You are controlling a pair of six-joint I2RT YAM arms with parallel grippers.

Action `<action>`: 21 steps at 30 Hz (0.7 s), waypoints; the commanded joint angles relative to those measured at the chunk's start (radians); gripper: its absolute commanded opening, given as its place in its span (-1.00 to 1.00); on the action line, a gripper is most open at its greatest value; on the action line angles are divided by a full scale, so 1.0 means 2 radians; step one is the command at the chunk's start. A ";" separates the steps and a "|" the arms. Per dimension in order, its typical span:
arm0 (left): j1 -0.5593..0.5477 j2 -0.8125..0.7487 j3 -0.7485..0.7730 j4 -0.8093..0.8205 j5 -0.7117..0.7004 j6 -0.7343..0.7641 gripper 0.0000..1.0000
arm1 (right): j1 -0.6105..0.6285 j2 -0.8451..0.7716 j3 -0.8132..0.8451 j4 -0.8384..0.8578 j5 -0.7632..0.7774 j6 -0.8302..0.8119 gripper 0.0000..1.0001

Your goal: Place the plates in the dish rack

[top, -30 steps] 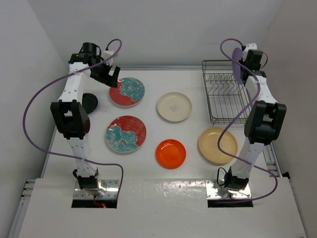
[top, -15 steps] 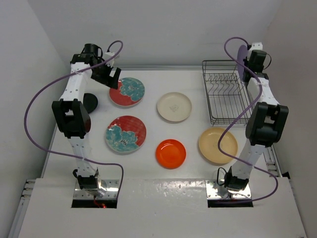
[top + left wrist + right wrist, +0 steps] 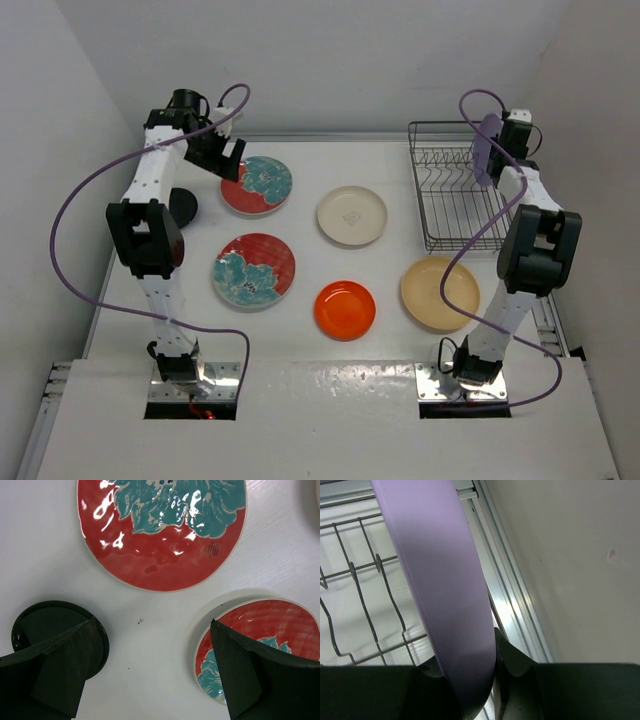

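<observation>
Your right end effector point(image 3: 470, 677) is clamped on the lavender plate point(image 3: 432, 575); lowered crooked, it could catch tines of the dish rack point(image 3: 367, 605) below.

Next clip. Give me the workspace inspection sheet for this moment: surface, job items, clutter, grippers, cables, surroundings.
Surface: white table, six plates lying flat on it.
Job's things: lavender plate held on edge at the dish rack, seating cannot be told; no other plate in the rack. Far red floral plate, near red floral plate, cream plate, orange plate, tan-yellow plate and black plate on the table.
Clutter: nothing seen.
Grippers: left gripper open, empty, above the table; right gripper jaws shut on the lavender plate's rim.
Cables: left purple cable loops wide; right purple cable crosses the rack in the top view.
Surroundings: white walls on three sides.
</observation>
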 commanded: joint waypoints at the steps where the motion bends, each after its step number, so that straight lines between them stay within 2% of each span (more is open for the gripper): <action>1: -0.006 -0.004 0.019 -0.005 -0.001 0.004 1.00 | -0.003 -0.002 -0.004 0.018 0.004 0.059 -1.00; 5: -0.006 -0.004 0.014 -0.005 -0.001 0.009 1.00 | -0.006 0.001 -0.013 -0.005 0.021 0.115 -1.00; 14: -0.006 -0.009 0.010 -0.009 -0.001 0.013 1.00 | -0.012 0.010 -0.018 -0.025 0.070 0.136 -0.96; 15: -0.006 -0.009 0.010 -0.009 -0.001 0.013 1.00 | -0.017 0.012 -0.015 -0.030 0.068 0.132 -0.83; 18: -0.006 -0.009 0.010 -0.009 -0.001 0.013 1.00 | -0.019 0.016 0.008 -0.049 0.039 0.117 -0.23; 21: -0.006 -0.009 0.010 -0.009 -0.001 0.013 1.00 | -0.019 -0.003 0.009 -0.052 0.015 0.100 0.09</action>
